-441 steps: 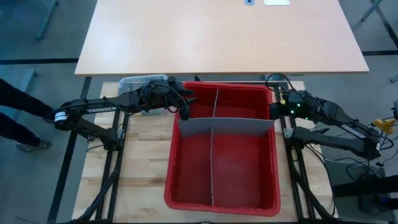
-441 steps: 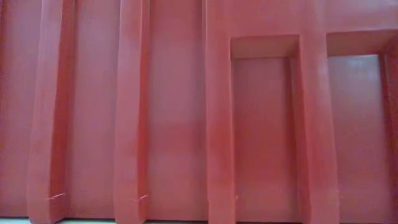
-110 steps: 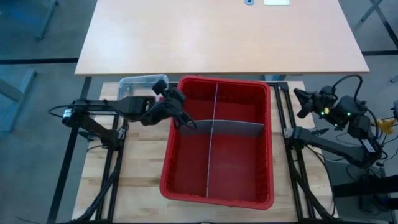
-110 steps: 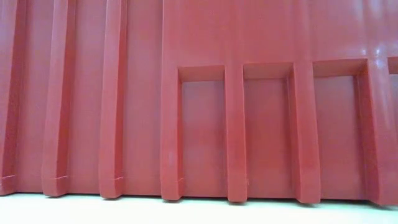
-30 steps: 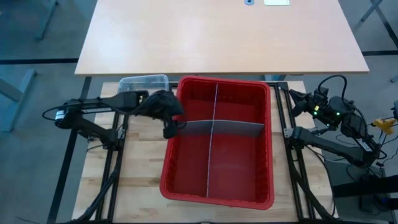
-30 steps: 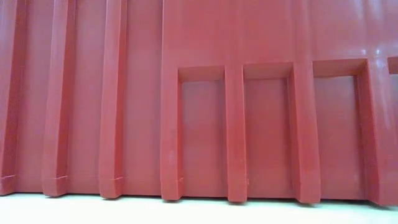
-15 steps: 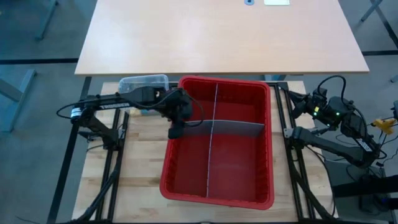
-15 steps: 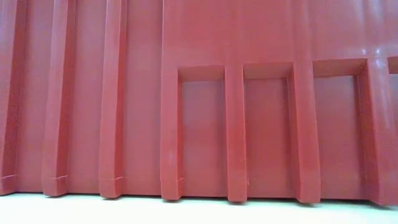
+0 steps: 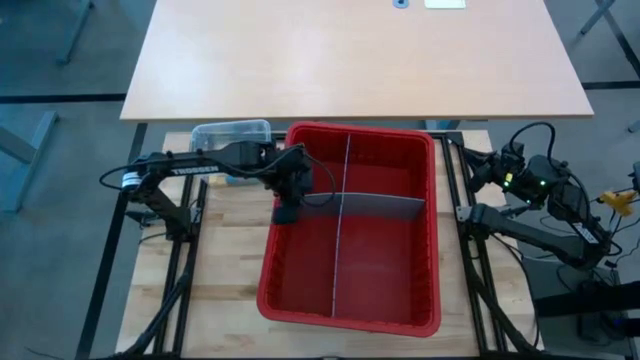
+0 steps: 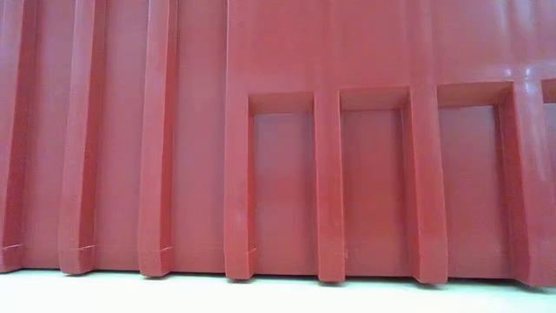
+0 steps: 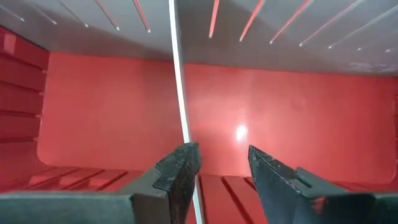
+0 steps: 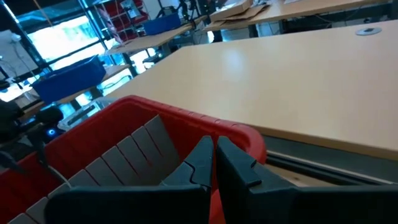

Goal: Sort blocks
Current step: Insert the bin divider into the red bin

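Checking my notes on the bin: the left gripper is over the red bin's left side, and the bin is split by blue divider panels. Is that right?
Nearly. The left gripper is indeed at the red bin's left side, but the divider panels are grey, not blue. The high view shows this, and the left wrist view shows a grey panel too.

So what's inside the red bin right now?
Inside the red bin: grey dividers crossing it; the left gripper is above its left side. No blocks show on the visible floor; the floor under that gripper is covered.
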Robot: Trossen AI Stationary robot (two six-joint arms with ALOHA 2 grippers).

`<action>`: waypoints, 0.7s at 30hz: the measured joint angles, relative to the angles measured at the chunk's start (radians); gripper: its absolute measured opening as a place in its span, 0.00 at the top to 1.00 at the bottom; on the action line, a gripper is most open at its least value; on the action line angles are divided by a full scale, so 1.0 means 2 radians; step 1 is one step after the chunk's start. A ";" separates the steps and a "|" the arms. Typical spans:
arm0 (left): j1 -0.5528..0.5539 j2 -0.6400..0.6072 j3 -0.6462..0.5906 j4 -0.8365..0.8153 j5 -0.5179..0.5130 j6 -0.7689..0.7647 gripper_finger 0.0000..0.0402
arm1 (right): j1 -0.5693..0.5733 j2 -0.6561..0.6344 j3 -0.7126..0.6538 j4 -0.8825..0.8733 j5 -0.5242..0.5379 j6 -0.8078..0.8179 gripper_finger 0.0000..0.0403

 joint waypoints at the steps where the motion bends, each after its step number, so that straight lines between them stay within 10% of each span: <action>1: 0.000 -0.002 0.000 0.004 0.000 -0.001 0.68 | 0.000 0.000 0.000 0.000 0.000 0.000 1.00; 21: 0.009 0.033 0.017 -0.005 -0.037 -0.002 0.52 | 0.000 0.000 0.000 0.000 0.000 -0.001 1.00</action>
